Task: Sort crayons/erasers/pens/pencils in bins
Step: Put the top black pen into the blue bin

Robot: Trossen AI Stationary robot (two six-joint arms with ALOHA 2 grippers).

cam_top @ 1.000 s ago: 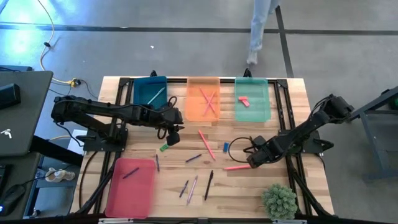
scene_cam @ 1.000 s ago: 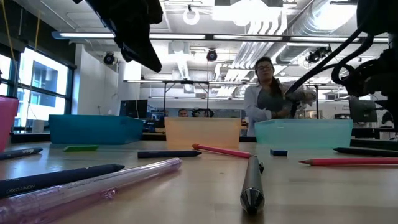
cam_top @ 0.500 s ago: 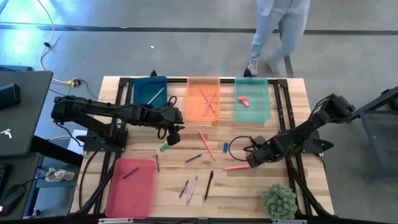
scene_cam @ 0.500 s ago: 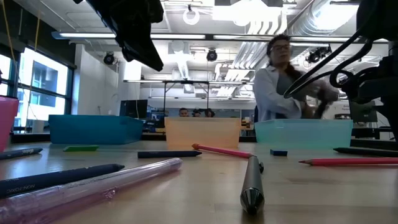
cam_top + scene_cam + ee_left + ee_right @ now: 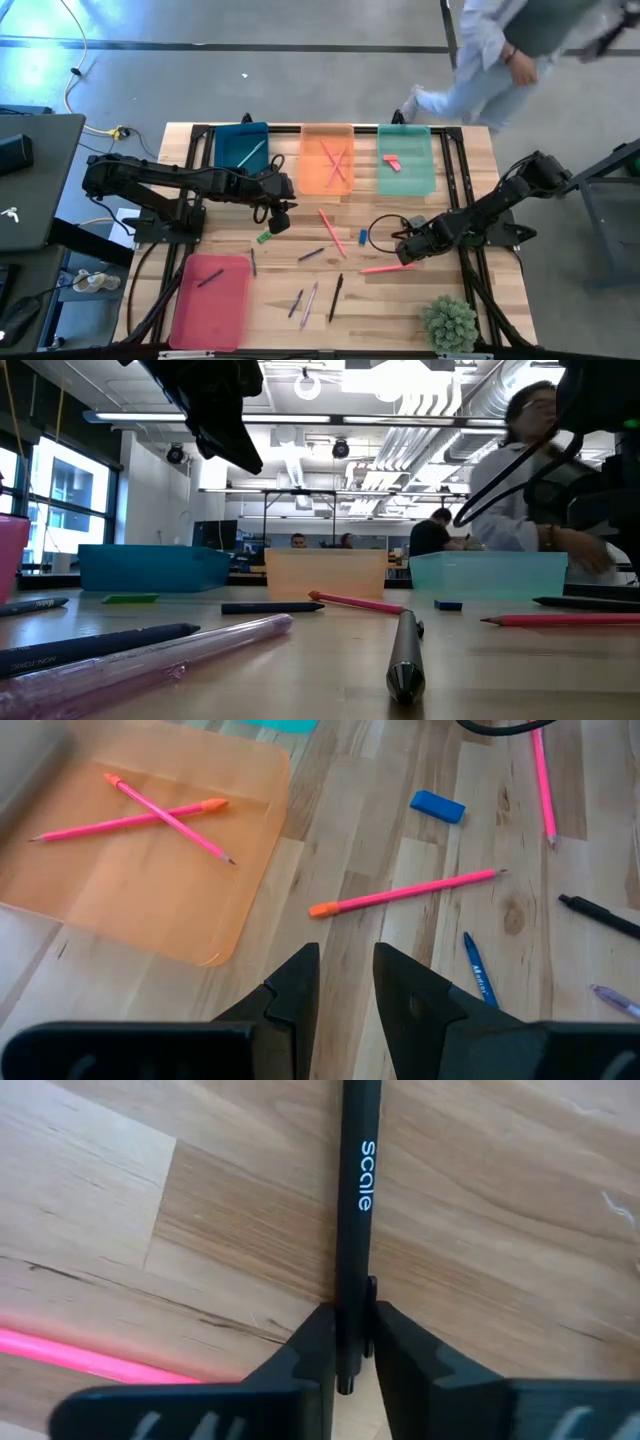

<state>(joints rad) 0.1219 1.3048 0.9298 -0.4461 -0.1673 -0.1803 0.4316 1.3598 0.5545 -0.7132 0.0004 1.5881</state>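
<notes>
Wooden desk [image 5: 470, 150], sorting part done: we count two pink pencils [image 5: 335, 163] in the orange bin [image 5: 308, 180], one stick in the teal bin [image 5: 224, 150], two erasers [image 5: 391, 162] in the mint bin [image 5: 428, 175], one dark stick in the pink-red bin [image 5: 225, 310]. Still loose, by our count: a green eraser [image 5: 264, 237], a blue eraser [image 5: 363, 236] and several sticks mid-desk. Our right tool [image 5: 345, 1342] is clenched on a black pen [image 5: 355, 1190] lying on the desk; our left tool [image 5: 345, 985] hovers empty, part-open, near the orange bin.
</notes>
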